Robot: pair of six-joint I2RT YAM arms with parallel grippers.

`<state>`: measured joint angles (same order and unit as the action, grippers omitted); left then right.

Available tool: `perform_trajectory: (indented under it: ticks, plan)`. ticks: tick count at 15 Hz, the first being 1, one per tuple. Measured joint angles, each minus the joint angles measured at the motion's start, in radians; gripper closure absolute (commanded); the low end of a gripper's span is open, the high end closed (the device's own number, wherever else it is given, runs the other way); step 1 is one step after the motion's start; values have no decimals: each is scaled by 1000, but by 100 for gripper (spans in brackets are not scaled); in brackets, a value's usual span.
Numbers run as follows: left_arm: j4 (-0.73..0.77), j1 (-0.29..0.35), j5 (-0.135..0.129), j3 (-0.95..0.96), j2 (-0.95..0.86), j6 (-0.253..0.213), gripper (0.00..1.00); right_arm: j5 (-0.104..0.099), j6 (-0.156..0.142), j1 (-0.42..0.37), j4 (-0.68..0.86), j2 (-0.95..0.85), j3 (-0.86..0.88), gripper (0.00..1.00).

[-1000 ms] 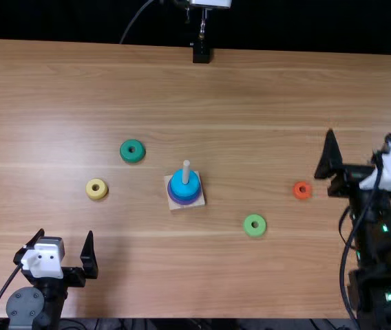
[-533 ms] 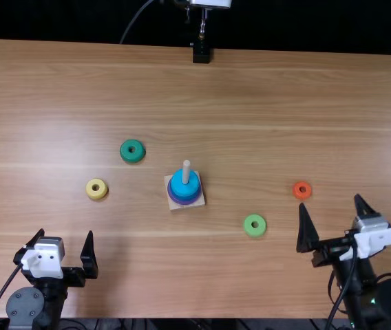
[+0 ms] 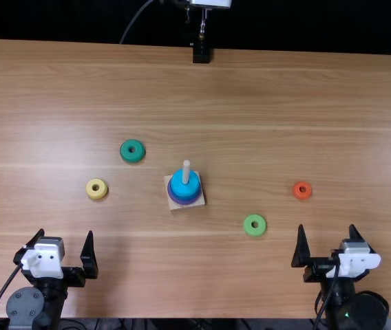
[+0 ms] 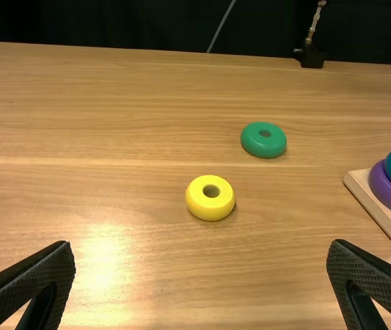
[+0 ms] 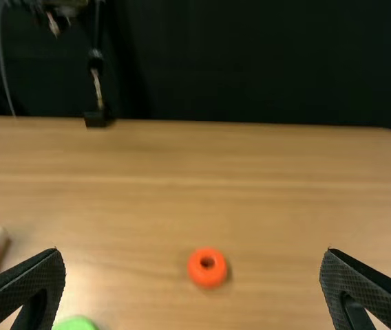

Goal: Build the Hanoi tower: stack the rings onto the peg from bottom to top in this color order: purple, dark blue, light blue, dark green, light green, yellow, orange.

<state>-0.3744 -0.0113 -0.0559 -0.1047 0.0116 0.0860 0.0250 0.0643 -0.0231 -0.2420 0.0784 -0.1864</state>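
Dark green ring [image 4: 263,146] is probably light, rigid, slightly slippery; best pinched across its outer wall. Left gripper [image 3: 66,232], right gripper [image 3: 327,227]: both empty, fingers apart.

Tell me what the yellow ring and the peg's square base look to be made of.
The yellow ring looks like smooth painted wood or plastic: its rounded surface is evenly coloured, which leaves either possible. The square base appears to be bare, pale wood with a matte finish, judging by its light tan colour and lack of paint.
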Motion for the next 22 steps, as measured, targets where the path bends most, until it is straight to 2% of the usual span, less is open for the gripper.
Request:
perform_trajectory:
  ticks: [4,22]
  plan:
    - [0,0,0,0,0,0,0,-14,0,-19,-44,-47,80,0]
    - [0,0,-1,0,0,0,0,-18,8,-19,-34,-66,101,0]
